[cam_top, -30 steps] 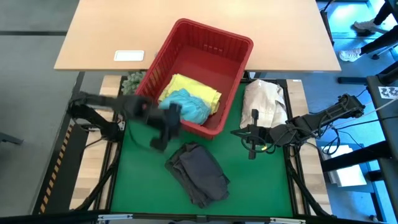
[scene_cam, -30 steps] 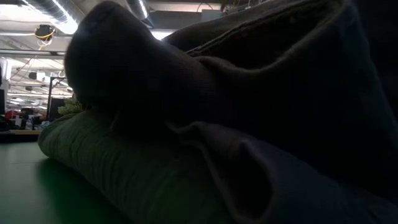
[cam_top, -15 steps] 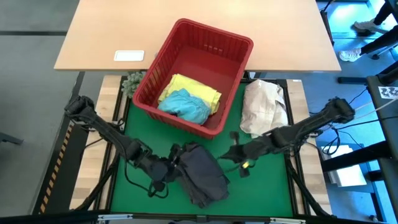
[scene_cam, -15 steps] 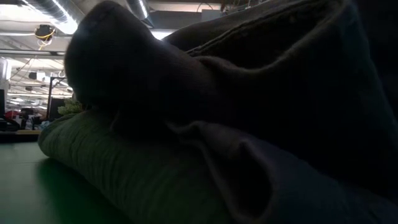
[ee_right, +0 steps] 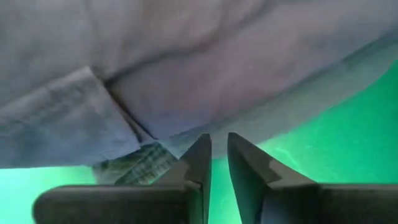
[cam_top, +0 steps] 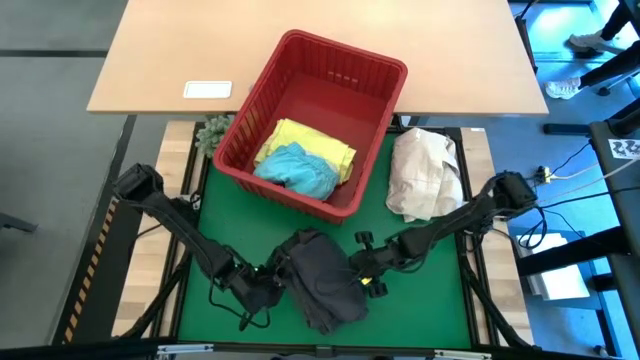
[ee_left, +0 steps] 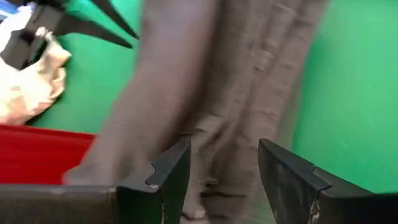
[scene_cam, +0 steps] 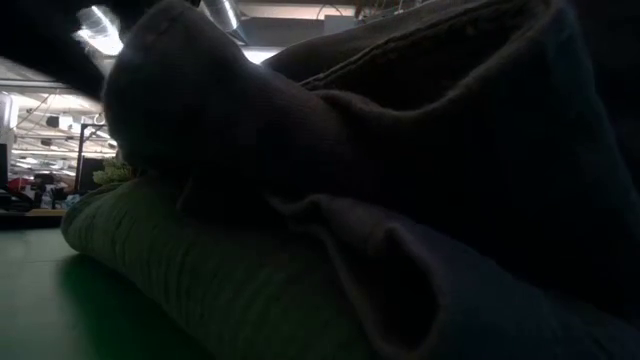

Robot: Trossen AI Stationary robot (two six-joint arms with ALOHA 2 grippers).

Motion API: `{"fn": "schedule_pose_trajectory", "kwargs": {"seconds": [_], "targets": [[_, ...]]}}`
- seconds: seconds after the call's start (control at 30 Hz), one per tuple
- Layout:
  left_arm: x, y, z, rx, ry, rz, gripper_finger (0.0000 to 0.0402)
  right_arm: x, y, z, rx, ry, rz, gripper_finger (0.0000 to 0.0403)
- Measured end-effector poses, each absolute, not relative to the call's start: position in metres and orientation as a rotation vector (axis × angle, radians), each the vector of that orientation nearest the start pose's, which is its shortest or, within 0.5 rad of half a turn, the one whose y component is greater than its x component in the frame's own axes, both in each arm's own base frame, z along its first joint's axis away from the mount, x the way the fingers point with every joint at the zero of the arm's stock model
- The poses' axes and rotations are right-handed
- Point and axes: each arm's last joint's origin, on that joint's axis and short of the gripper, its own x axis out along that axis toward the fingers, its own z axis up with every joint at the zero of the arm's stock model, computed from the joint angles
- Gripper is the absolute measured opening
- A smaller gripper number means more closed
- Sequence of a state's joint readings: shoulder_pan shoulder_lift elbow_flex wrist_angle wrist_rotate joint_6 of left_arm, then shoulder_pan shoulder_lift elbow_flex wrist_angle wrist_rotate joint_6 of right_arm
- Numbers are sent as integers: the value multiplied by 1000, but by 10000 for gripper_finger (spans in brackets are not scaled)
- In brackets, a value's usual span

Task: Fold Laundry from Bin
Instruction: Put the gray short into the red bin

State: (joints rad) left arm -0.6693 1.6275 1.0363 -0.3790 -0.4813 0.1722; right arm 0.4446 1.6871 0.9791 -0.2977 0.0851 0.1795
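Observation:
A dark grey garment [cam_top: 322, 280] lies crumpled on the green mat [cam_top: 430, 300]; it fills the low view [scene_cam: 350, 200]. My left gripper [cam_top: 270, 285] stands open and low at its left edge, with the cloth [ee_left: 211, 93] just ahead of its fingers [ee_left: 177, 171]. At the garment's right edge my right gripper [cam_top: 364, 273] is low, its fingers [ee_right: 200, 158] a narrow gap apart with nothing between them, tips at the cloth's hem [ee_right: 143, 158]. The red bin [cam_top: 380, 70] at the mat's far edge holds a yellow garment [cam_top: 320, 143] and a turquoise one [cam_top: 298, 168]. My left gripper is at the garment's left edge, slanting down from the left; I cannot tell whether it touches the cloth. My right gripper slants down from the right with its fingertips at the hem [ee_right: 155, 155]; whether they touch it, I cannot tell.
A cream-white cloth bundle [cam_top: 424, 172] lies on the mat's far right. A green spiky ball [cam_top: 213, 132] sits left of the bin. A white card [cam_top: 208, 89] lies on the wooden table [cam_top: 450, 50] behind. Bare mat shows near and right of the garment.
Both grippers have come down to the dark grey garment. My left one swung from the bin's near left corner toward the near edge, to the garment's left side. My right one went toward the near edge and slightly left, to its right side. The garment has stayed put.

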Motion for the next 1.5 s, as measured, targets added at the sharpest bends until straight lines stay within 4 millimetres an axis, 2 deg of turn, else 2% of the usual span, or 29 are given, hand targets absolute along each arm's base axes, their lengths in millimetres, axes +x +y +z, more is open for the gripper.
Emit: {"fn": "schedule_pose_trajectory", "kwargs": {"seconds": [0.23,0.4,0.5,0.73,1.2,1.33,1.5], "targets": [[262,-205,175,817,860,-272,179,302,140,147,-142,1051,200,62],[266,-207,151,882,911,-217,179,309,143,151,-133,962,226,62],[267,-207,143,911,923,-192,179,313,146,157,-113,890,260,63],[268,-204,144,943,900,-78,179,320,150,164,-150,785,316,63],[271,-192,143,858,951,-1,179,324,152,169,-404,664,411,65],[267,-188,141,838,1004,4,179,323,151,169,-452,668,428,98],[264,-186,139,804,1051,-1,179,319,149,164,-490,741,434,182]]}}
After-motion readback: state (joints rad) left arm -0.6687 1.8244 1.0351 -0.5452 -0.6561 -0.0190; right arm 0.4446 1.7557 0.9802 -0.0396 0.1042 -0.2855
